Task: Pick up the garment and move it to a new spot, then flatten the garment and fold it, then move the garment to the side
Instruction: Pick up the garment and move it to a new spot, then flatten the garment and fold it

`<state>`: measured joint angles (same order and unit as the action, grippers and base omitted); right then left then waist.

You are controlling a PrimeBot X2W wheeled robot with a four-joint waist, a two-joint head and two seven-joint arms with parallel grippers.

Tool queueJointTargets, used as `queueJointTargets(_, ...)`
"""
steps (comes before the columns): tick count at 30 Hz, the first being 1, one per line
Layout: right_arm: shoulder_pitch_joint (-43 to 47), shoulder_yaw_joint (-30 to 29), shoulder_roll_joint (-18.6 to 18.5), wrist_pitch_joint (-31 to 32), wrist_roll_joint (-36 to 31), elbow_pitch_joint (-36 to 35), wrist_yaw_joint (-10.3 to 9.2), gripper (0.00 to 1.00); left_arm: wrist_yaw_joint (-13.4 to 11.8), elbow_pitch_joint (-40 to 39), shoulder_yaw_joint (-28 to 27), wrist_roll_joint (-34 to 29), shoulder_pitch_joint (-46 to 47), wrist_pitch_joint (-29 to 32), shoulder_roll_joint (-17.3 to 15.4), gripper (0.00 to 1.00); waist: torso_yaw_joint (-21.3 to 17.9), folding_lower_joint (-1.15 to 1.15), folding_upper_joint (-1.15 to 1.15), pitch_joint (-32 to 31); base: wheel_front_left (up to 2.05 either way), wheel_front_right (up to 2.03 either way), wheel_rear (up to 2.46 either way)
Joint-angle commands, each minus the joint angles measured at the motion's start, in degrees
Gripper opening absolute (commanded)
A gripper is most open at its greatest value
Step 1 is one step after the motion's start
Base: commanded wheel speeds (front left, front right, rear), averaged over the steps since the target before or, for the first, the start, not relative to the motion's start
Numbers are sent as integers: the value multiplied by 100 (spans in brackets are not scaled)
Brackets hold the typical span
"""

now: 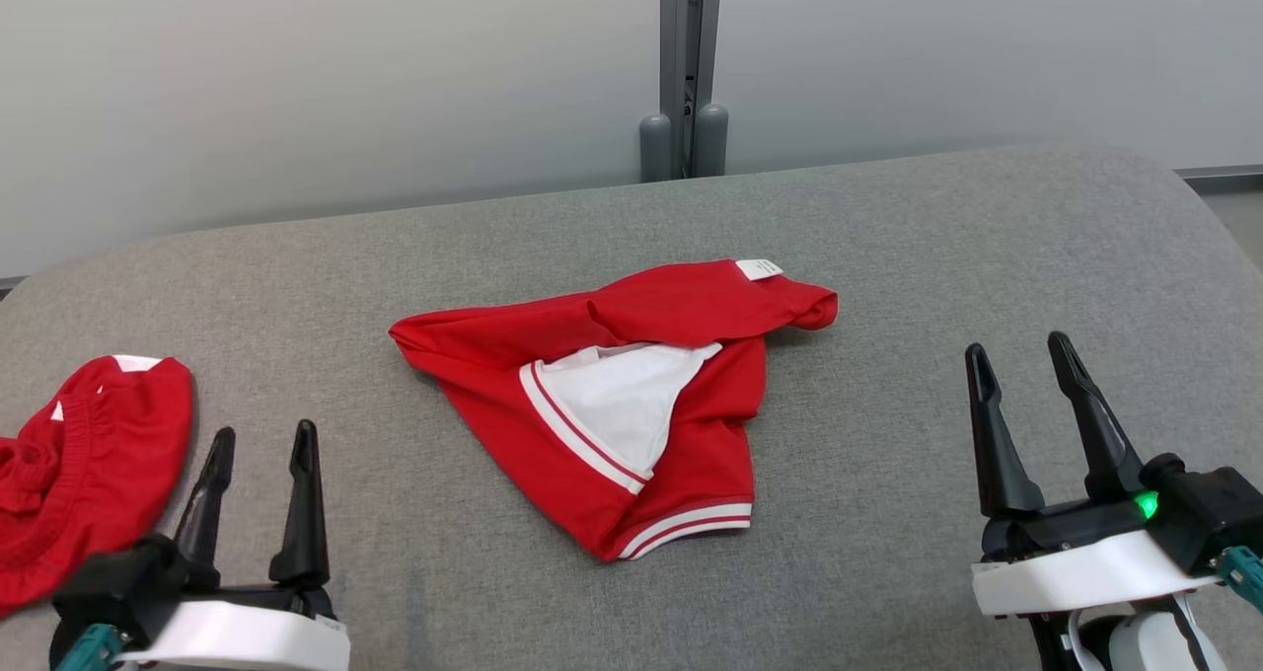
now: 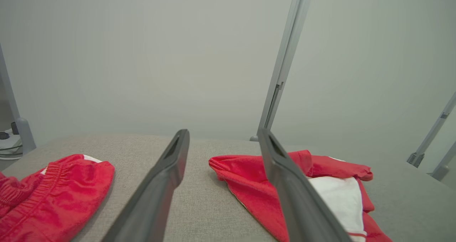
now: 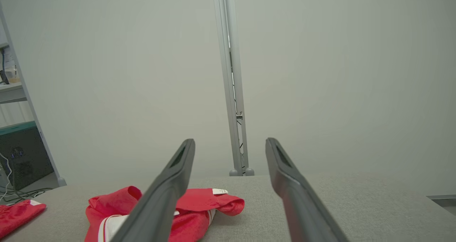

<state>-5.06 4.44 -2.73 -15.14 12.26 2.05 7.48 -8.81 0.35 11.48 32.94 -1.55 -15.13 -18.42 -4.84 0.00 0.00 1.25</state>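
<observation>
The garment (image 1: 631, 405) lies crumpled mid-frame on the desk (image 1: 888, 257) — left pincer (image 1: 264, 434) and right pincer (image 1: 1018, 347), both released and empty, sit at the lower corners, likely poised to lift it.

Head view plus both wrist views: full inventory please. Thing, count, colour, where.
red sports garment with white lining and white-striped hems: 1, red and white, crumpled mid-surface
white sewn-in label: 1, white, on that garment's far edge
red garment with elastic waistband: 1, red with white bits, bunched at the surface's left edge, beside the left hand
grey fabric-covered surface: 1, grey, under everything
grey metal post: 1, grey, behind the far edge, between pale wall panels
left hand: 1, dark fingers, white base, lower left, open, empty
right hand: 1, dark fingers, white base, green light lit, lower right, open, empty
</observation>
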Motion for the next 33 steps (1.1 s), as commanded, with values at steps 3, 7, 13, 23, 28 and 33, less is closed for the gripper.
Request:
queueJointTargets(3, 76, -69, -30, -2, 4, 42, 2, 100, 188, 128, -126, -240, -54, -1, 244, 100, 16, 0, 0, 2, 0, 0, 0)
queueJointTargets(7, 44, -68, -30, -2, -15, 51, 2, 100, 406, 273, -265, -445, -35, -1, 465, 100, 23, 0, 0, 5, 0, 0, 0)
queueJointTargets(13, 5, -34, -31, -2, -28, 42, 2, 100, 621, 408, -452, -674, 18, -1, 659, 100, 20, 0, 0, -8, 0, 0, 0)
queueJointTargets(23, -8, -6, -31, -2, -22, 1, 2, 100, 824, 543, -665, -941, 23, -2, 864, 100, 5, 0, 0, -11, 0, 0, 0)
queueJointTargets(28, -18, 11, -31, -1, -13, -10, 2, 100, 885, 607, -716, -1038, 42, -2, 929, 100, 4, 0, 0, -1, 0, 0, 0)
queueJointTargets(33, -35, 22, -31, -1, -9, -25, 2, 100, 1010, 703, -525, -1172, 155, 1, 954, 100, -7, 0, 0, 39, 0, 0, 0)
